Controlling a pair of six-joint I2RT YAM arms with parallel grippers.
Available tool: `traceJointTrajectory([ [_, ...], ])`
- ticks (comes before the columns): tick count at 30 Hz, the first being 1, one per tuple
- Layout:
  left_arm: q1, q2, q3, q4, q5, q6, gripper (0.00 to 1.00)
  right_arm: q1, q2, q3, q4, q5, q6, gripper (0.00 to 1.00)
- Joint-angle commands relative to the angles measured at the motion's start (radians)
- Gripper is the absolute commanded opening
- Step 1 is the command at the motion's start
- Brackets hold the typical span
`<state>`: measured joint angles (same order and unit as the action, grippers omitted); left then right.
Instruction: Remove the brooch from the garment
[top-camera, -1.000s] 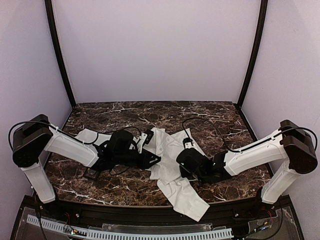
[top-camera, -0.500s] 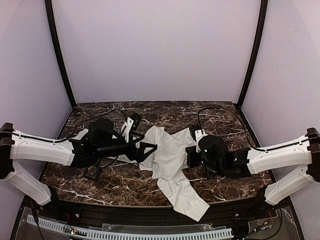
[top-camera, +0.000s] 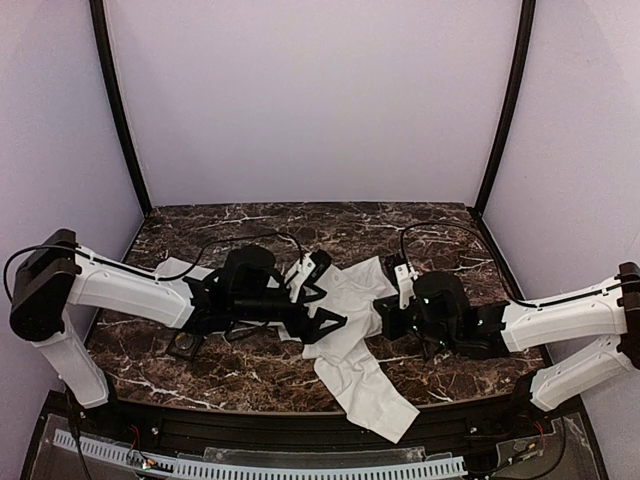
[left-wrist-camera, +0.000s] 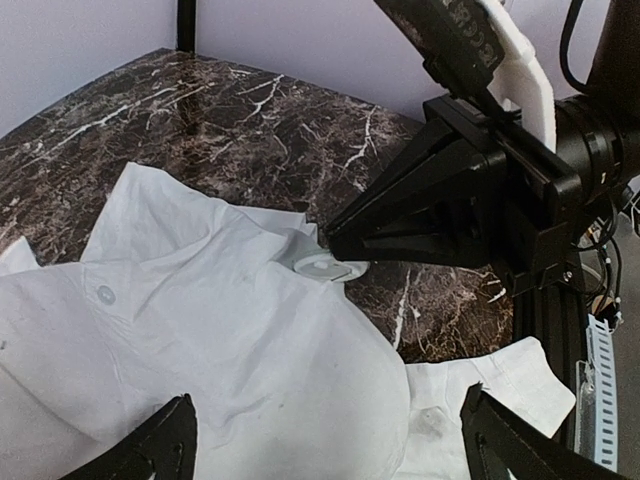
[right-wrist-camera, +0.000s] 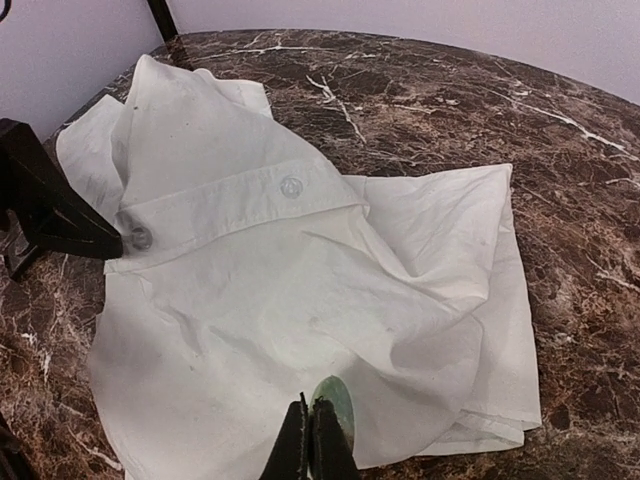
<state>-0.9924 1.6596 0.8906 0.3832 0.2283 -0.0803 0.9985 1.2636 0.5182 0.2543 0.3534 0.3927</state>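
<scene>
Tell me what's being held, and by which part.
The right gripper pinches the brooch by its rim, at the shirt's edge; left gripper open, holding nothing.

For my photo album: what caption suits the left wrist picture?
The right gripper pinches a small round pale brooch at the edge of a crumpled white shirt.

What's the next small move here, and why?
Probably bring the left pincer down and pinch the shirt close to the brooch. The right pincer looks shut on the brooch at the shirt's edge, while the left one is open over the cloth and grips nothing. Pulling now would likely drag the shirt along.
</scene>
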Motion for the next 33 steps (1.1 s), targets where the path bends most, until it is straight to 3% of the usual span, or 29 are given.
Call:
traceJointTrajectory([
  [1, -0.008, 0.06, 0.05, 0.016, 0.069, 0.011, 0.89, -0.018, -0.012, -0.019, 0.055, -0.055, -0.032, 0.0],
  [9, -0.024, 0.14, 0.099, -0.016, -0.022, 0.046, 0.63, -0.02, 0.003, -0.019, 0.041, -0.07, -0.034, 0.0],
  [11, -0.03, 0.132, 0.08, 0.009, -0.081, 0.052, 0.62, -0.02, 0.025, -0.011, 0.018, -0.05, -0.03, 0.0],
  [16, -0.033, 0.068, 0.017, 0.03, -0.1, 0.06, 0.78, -0.017, 0.076, 0.015, -0.036, -0.035, -0.029, 0.0],
  [25, -0.1, 0.155, 0.097, -0.076, -0.098, 0.176, 0.85, -0.014, 0.101, 0.028, -0.079, -0.002, -0.011, 0.0],
  [33, -0.144, 0.215, 0.15, -0.127, -0.234, 0.232, 0.89, -0.014, 0.045, 0.009, -0.086, 0.003, -0.004, 0.0],
])
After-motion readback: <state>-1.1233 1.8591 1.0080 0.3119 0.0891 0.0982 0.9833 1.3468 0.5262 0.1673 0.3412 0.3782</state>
